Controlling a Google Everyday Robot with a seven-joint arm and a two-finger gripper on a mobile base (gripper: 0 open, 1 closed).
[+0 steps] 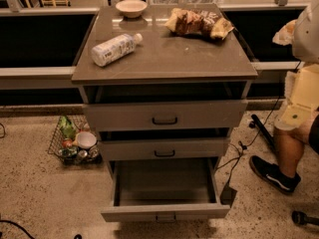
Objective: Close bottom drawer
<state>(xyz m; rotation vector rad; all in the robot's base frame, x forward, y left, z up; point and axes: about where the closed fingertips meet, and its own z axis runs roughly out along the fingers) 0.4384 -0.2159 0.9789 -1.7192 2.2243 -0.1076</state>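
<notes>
The grey-brown cabinet (164, 59) stands in the middle of the camera view. Its bottom drawer (165, 212) is pulled far out toward me, showing a plain grey inside with nothing in it. The small dark handle sits low on its narrow front panel. Above it, the middle drawer (164, 148) and the top drawer (164, 115) each stand out a little. My gripper is open and in view. Its white and cream parts (304, 88) show at the right edge, just to the right of the drawers.
On the cabinet top lie a plastic bottle (115, 49), a bowl (131, 7) and snack bags (199, 21). A wire basket (75, 143) of items sits on the floor to the left. A person's leg and black shoe (274, 172) and cables (239, 151) are on the right.
</notes>
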